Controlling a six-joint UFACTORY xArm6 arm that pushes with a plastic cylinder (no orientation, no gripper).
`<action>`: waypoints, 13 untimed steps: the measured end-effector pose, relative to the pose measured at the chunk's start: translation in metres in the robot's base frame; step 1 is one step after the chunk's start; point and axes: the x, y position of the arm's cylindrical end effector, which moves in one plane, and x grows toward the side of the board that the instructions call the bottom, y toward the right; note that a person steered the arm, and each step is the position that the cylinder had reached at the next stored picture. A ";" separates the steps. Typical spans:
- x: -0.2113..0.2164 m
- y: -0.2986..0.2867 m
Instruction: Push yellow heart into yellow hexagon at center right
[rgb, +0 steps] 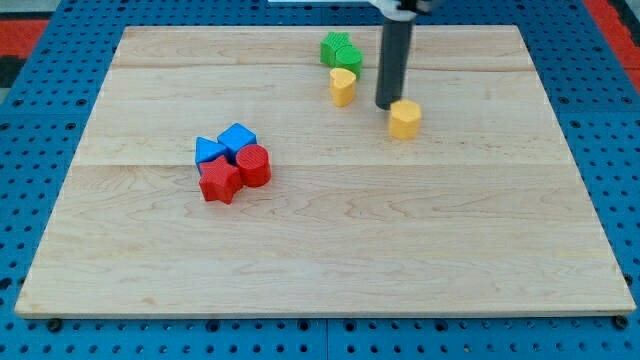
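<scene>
Yellow heart: upper centre of table, touching green blocks at its 12 o'clock. Yellow hexagon: at heart's 4 o'clock, apart, bare wood between. My tip: a jawless rod tool, just beside hexagon's 10 o'clock. Blue and red cluster: 8 o'clock, well apart.
</scene>
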 end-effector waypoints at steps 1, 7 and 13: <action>0.018 0.015; -0.086 -0.082; 0.007 -0.044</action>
